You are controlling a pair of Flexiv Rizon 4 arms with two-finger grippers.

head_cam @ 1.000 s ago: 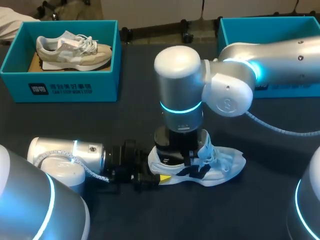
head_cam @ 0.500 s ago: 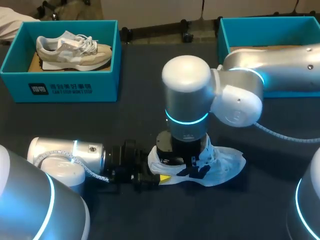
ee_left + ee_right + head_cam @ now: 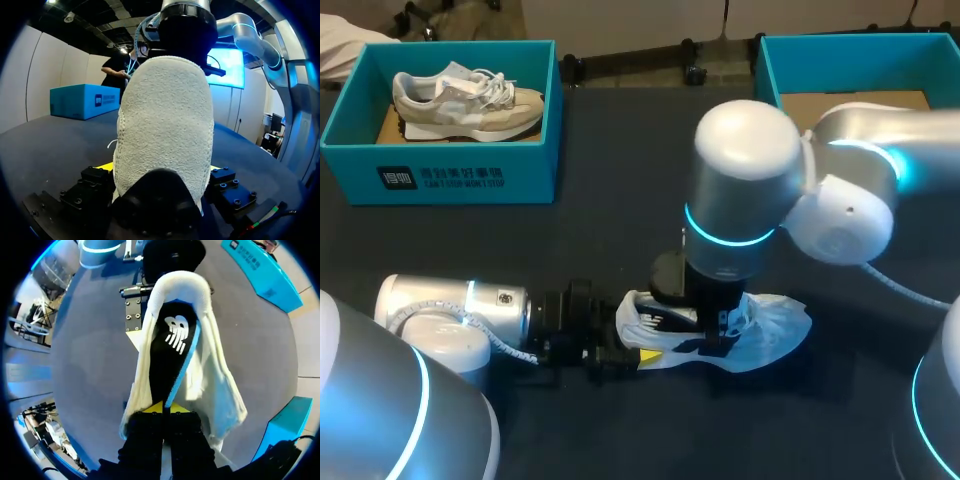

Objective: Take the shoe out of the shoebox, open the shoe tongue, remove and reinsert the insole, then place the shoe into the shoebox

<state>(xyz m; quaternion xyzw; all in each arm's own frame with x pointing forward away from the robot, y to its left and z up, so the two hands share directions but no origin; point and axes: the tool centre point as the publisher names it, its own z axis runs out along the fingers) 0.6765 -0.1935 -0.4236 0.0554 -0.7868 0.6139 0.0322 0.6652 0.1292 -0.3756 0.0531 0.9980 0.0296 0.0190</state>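
Observation:
A white shoe (image 3: 775, 325) stands on its sole on the dark table, toe to the right. My left gripper (image 3: 625, 355) lies flat on the table and grips the heel (image 3: 165, 125) from both sides with its fingers wide apart. The right arm stands over the middle of the shoe, and its wrist hides the laces in the head view. The black insole (image 3: 172, 345), with a white logo and a blue edge, runs from the heel to my right gripper (image 3: 163, 409). That gripper's yellow tips are pressed together on the insole's front end. The insole's heel end (image 3: 655, 320) shows in the shoe's opening.
At the back left, a teal shoebox (image 3: 440, 175) holds a beige sneaker (image 3: 465, 100). A second teal box (image 3: 770, 60) stands at the back right, partly behind my right arm. Bare table lies between the boxes and the shoe.
My right arm has shifted rightward along the shoe toward the toe, and its fingers have closed the last bit. The left arm and the shoe's heel have stayed put.

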